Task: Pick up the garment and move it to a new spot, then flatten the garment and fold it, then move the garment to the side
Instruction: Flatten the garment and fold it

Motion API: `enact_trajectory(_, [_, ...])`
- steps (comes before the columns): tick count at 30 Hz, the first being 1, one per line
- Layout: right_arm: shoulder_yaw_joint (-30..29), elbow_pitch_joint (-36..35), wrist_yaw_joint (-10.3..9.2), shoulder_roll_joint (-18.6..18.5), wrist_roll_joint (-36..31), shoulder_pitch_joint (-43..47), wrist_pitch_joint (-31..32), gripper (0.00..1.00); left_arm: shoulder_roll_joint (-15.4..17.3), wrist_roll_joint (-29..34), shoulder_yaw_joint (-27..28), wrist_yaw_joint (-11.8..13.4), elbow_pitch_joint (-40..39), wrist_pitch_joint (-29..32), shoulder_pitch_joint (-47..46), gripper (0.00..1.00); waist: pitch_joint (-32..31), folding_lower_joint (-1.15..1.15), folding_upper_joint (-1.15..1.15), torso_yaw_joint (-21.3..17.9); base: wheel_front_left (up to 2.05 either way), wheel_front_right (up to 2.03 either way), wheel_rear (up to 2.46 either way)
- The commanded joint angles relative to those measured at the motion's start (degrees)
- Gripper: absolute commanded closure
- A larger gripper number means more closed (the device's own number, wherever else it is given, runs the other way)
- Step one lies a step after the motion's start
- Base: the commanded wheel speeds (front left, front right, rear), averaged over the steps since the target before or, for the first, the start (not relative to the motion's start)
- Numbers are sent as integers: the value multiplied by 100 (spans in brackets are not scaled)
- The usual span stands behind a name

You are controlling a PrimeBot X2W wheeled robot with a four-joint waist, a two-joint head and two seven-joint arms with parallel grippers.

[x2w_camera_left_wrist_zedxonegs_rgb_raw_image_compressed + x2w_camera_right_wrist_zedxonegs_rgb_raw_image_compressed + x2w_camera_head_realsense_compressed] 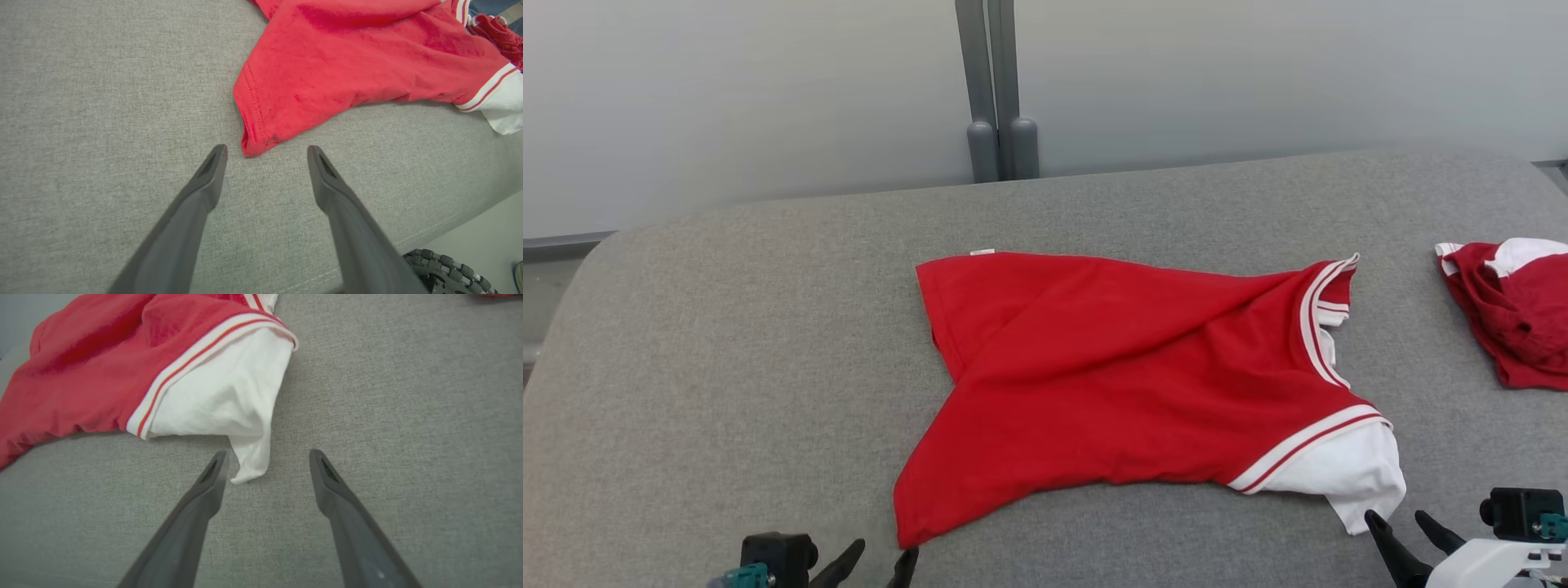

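Note:
A red garment (1127, 376) with white sleeves and striped trim lies spread and creased on the grey padded surface (727, 327). Its red hem corner (251, 149) sits just beyond my left gripper (266, 152), which stands open, fingers apart on either side of that corner without touching it. In the head view this gripper (882, 557) shows at the bottom edge. My right gripper (267, 457) is open too, its fingers flanking the hanging tip of the white sleeve (249, 469). From the head view it (1401, 523) sits at the lower right, just below the sleeve (1347, 478).
A second red and white garment (1515, 310) lies bunched at the right edge of the surface. A grey post (996, 90) stands against the wall behind. The surface's front edge and a wheel (445, 269) of my base show in the left wrist view.

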Motion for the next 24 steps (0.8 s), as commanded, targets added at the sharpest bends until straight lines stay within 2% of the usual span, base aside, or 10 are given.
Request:
enact_trajectory(1, [45, 90, 3, 17, 34, -106, -71, 0, 8, -31, -22, -25, 62, 7, -145, 0, 55, 0, 0, 12, 0, 0, 0])
enact_trajectory(9, [382, 575, 3, 92, 125, -540, -374, 0, -181, -156, -310, -36, 701, -50, -689, 0, 270, 0, 0, 11, 0, 0, 0])
enact_trajectory(17, [684, 893, 3, 123, 258, -880, -524, 0, -192, -133, -403, -40, 1537, -151, -1187, 0, 432, 0, 0, -30, 0, 0, 0])
enact_trajectory(20, [806, 973, 3, 129, 318, -991, -576, 0, -272, -301, -509, -40, 1726, -169, -1306, 0, 486, 0, 0, -45, 0, 0, 0])
enact_trajectory(21, [854, 998, 3, 133, 351, -1022, -591, 18, -252, -355, -570, -40, 1775, -179, -1332, 48, 496, 0, 0, -53, 0, 0, 0])
enact_trajectory(22, [899, 1019, 3, 129, 377, -1043, -599, 32, -229, -405, -622, -41, 1814, -201, -1352, 60, 502, 0, 0, -60, 0, 0, 0])
enact_trajectory(23, [946, 1042, 3, 114, 409, -1065, -604, 68, -209, -451, -675, -41, 1856, -232, -1374, 100, 507, 0, 0, -65, 0, 0, 0])
enact_trajectory(24, [985, 1051, 3, 99, 430, -1083, -621, 86, -203, -492, -722, -43, 1883, -258, -1394, 100, 510, 0, 0, -66, 0, 0, 0])
